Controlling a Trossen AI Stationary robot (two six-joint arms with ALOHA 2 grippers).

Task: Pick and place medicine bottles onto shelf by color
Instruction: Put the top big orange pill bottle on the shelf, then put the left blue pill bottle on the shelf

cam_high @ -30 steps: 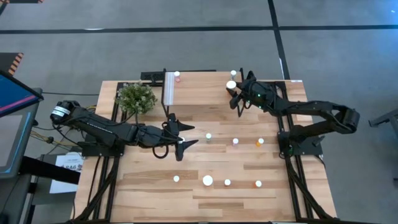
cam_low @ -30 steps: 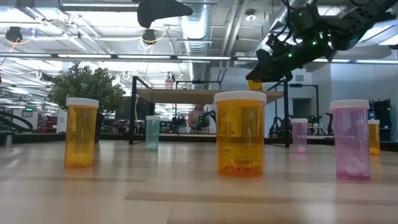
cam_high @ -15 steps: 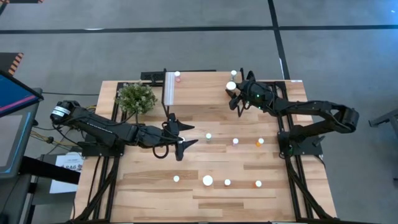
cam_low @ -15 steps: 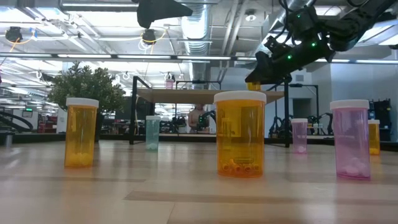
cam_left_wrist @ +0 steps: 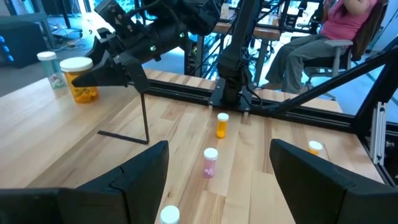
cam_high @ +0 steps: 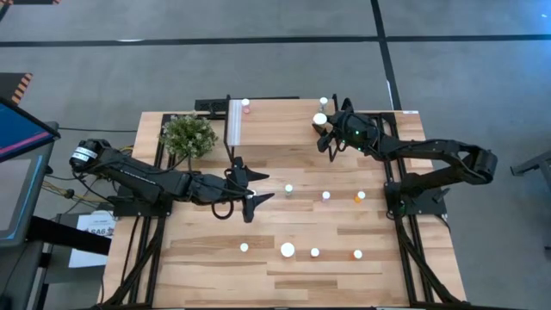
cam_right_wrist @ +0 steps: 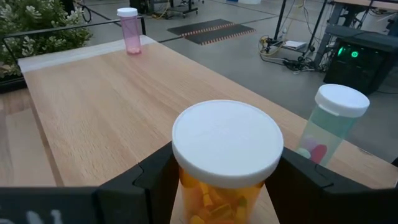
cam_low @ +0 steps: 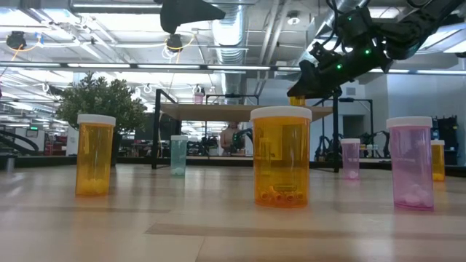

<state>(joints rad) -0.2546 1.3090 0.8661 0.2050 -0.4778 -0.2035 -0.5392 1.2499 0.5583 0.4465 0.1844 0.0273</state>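
Observation:
The shelf [cam_high: 275, 120] stands at the table's far side. At its right end an orange medicine bottle [cam_right_wrist: 227, 155] with a white cap stands upright on the board. My right gripper [cam_right_wrist: 227, 186] is open, one finger on each side of its body, level with it. A pale green bottle [cam_right_wrist: 326, 124] stands just beyond it and a pink bottle [cam_high: 245, 105] at the shelf's left end. Several more bottles stand on the table, among them a green one [cam_high: 288, 189] and a wide orange one [cam_low: 281, 156]. My left gripper [cam_high: 250, 185] hangs open above the table's middle, empty.
A potted plant [cam_high: 188, 135] stands at the far left beside the shelf. A white strip [cam_high: 234, 120] marks the shelf's left edge. Bare wood lies at the near left of the table [cam_high: 198, 258]. A person sits beyond the table in the left wrist view.
My right gripper has opened a little around the orange bottle, which stays upright on the shelf.

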